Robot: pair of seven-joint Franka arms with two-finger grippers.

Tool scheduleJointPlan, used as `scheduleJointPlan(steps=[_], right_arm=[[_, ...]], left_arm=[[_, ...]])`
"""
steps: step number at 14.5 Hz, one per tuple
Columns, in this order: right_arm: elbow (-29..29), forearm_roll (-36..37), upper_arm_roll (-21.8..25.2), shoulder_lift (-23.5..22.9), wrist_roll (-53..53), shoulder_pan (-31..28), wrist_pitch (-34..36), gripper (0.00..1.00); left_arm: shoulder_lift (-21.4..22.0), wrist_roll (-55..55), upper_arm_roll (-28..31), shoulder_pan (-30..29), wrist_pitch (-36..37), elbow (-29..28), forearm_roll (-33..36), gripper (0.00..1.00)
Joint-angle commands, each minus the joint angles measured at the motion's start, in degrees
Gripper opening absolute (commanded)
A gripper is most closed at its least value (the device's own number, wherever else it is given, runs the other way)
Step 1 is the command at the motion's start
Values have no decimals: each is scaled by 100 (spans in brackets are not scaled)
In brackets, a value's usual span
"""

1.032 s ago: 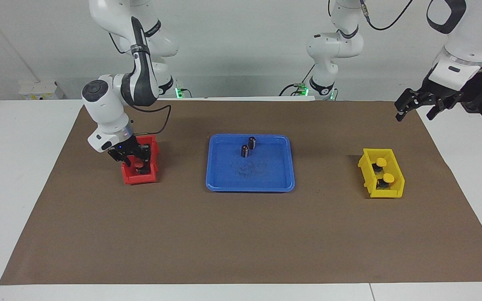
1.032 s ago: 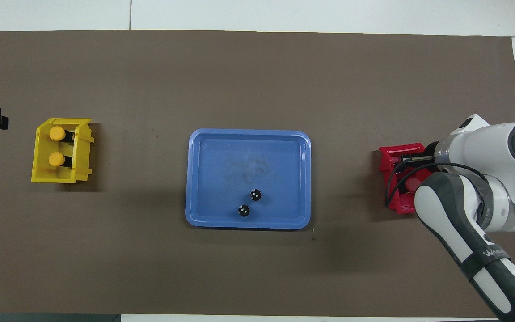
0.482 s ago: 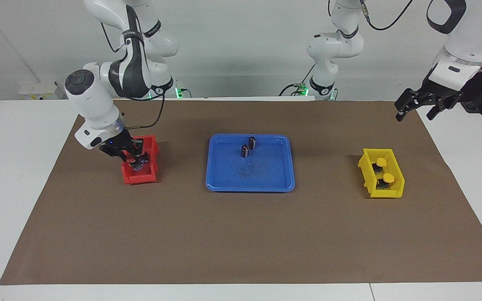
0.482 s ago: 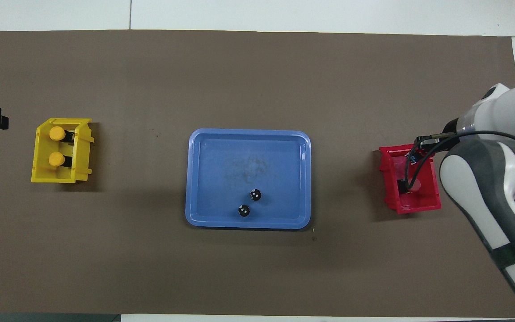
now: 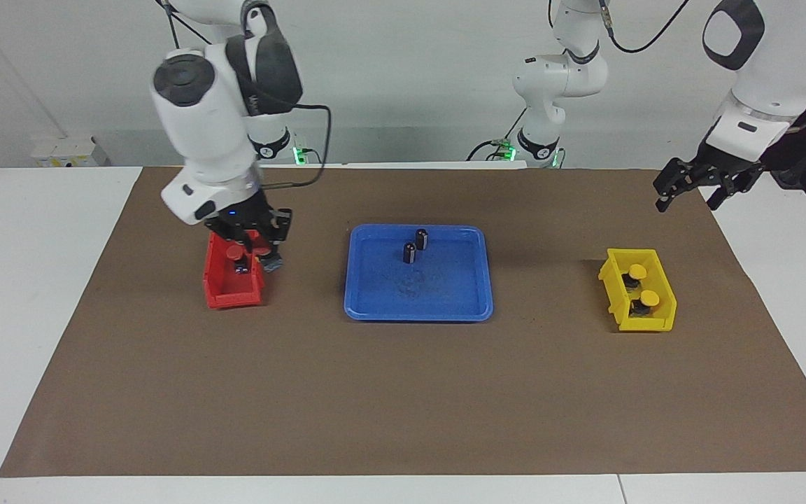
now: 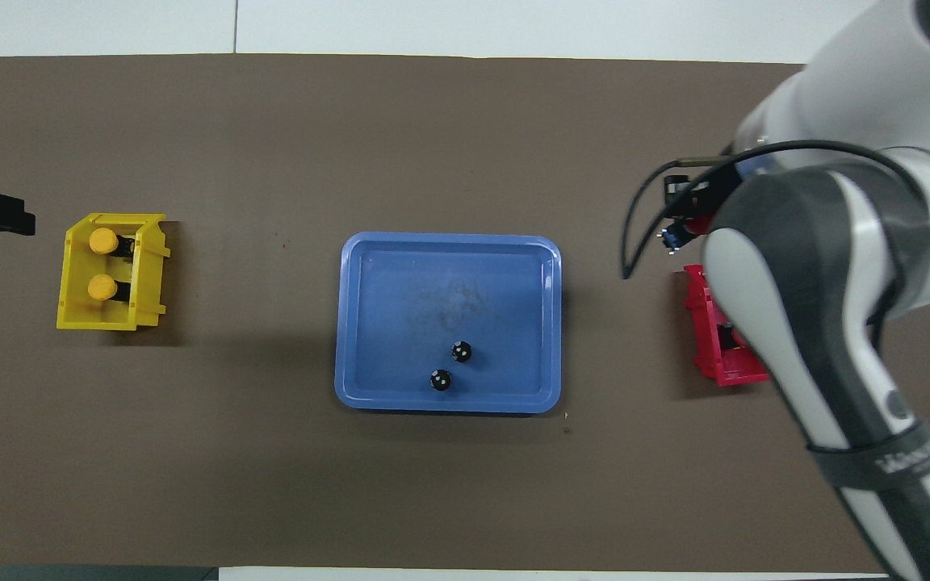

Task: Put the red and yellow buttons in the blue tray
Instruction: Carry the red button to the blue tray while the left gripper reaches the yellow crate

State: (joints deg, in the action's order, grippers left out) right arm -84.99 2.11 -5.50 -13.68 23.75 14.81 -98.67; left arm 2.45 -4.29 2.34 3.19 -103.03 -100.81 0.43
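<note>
Our right end effector (image 5: 252, 246), pinching a red button (image 5: 235, 250) over the red bin (image 5: 217, 294); blue tray (image 5: 375, 308) lies toward the tabletop's middle; left end effector (image 5: 690, 187) spread, waiting.

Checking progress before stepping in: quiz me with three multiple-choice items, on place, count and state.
1. Where are the yellow buttons? A yellow bin B blue tray C red bin
2. Dark cylinders in the blue tray? A one B two C four
3. The right gripper is: A open over the tray B shut on a red button above the red bin C down in the yellow bin
A, both yellow caps sit there; B, two stand upright; B, fingertips pinch a red cap above the bin.
</note>
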Motion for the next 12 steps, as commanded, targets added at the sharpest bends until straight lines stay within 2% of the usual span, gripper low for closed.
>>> scheduleJointPlan(steps=[1,4,7,10,12], right_arm=[[211,114,14,-511,839,469,-476,17],[255,211,22,-986,1657,1137,-995,18],[10,255,22,-1224,2220,1524,-1329,19],[-316,281,14,-1207,2283,1578,-1594,20],[-604,272,14,-1207,2362,1604,-1962,22]], left_arm=[[-58,-213,12,-239,-866,-782,-43,96],[-578,-204,12,-266,-1507,-860,-43,86],[-745,-204,12,-354,-2387,-1370,-43,76],[-1053,-213,12,-389,-2661,-1415,-35,76],[-1098,-196,12,-389,-2679,-1415,-43,74]])
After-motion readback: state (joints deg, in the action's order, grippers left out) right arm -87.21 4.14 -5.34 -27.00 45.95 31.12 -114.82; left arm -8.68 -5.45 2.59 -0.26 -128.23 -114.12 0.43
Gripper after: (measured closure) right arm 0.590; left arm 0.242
